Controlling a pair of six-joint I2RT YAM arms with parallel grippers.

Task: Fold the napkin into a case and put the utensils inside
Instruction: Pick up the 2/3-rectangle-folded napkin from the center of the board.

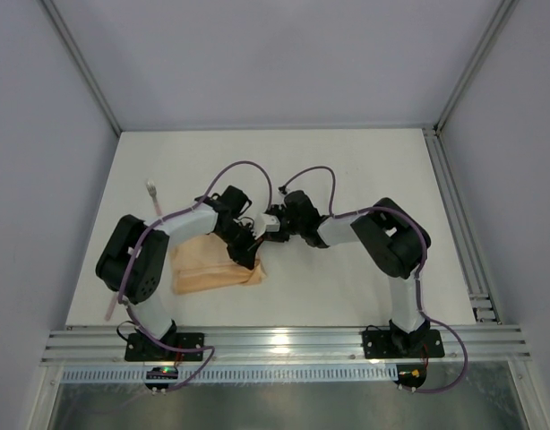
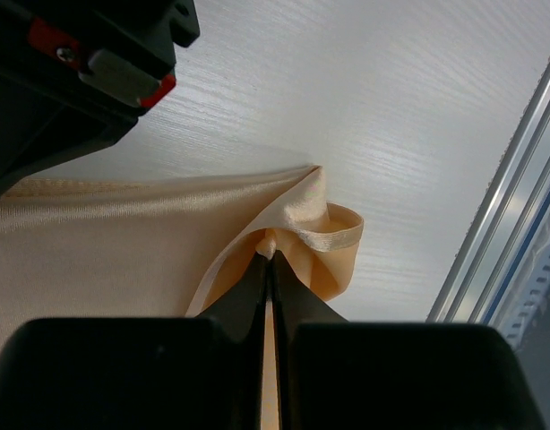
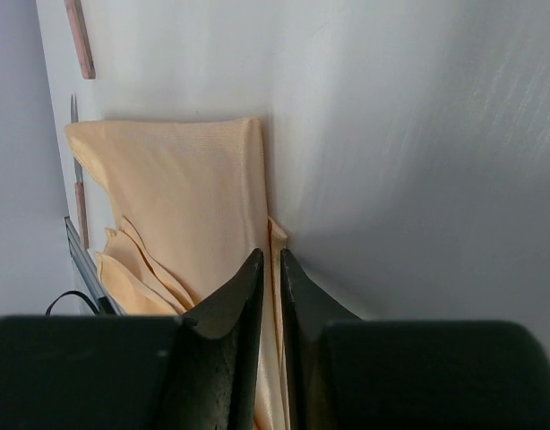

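The peach-orange napkin lies folded into a thick band near the table's front left. My left gripper is shut on its right-hand corner, where a hemmed flap curls up at the fingertips. My right gripper is right beside it, jaws closed to a narrow slit on a cloth edge; the napkin spreads beyond with loose layers at its left. One utensil with a whitish head lies left of the napkin. Another pink stick lies beside the left arm's base. In the right wrist view, utensils lie past the cloth.
The right arm's black and red wrist housing hangs close over the left gripper. A metal rail runs along the table's right side and an aluminium rail along the front edge. Grey walls enclose the table.
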